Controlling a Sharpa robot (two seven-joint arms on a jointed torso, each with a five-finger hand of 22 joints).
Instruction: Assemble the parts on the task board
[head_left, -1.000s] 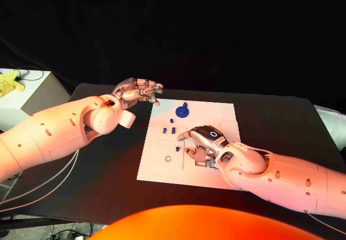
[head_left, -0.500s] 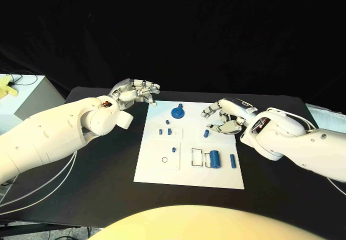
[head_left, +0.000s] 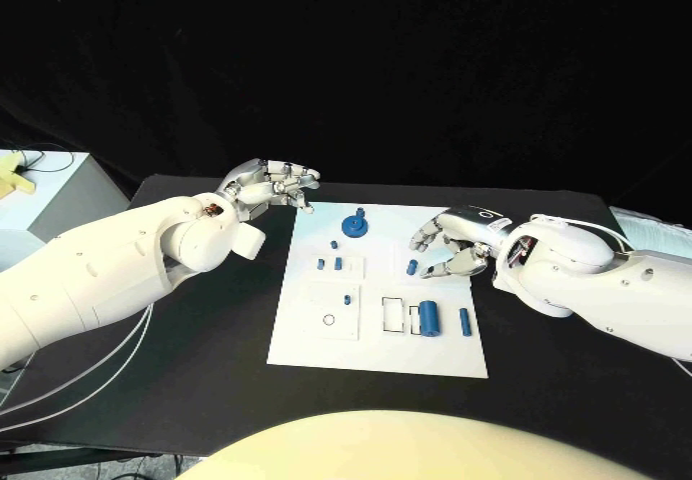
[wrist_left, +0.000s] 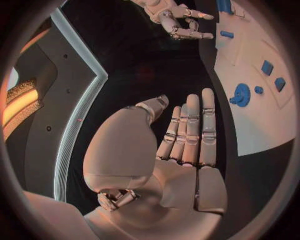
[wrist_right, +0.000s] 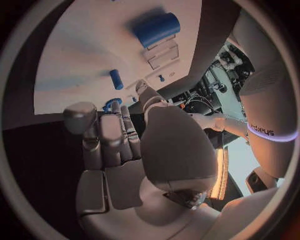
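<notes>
Right hand (head_left: 450, 247) covered part of the board's (head_left: 317, 345) right edge in the head view; its fingertips reached out ahead of the palm, not touching the small peg (head_left: 413, 267) beside them. Small pieces (head_left: 330, 264) left of centre looked like short pegs and blocks. In the right wrist view the fingers (wrist_right: 112, 135) hid part of a round piece (wrist_right: 111, 104).
</notes>
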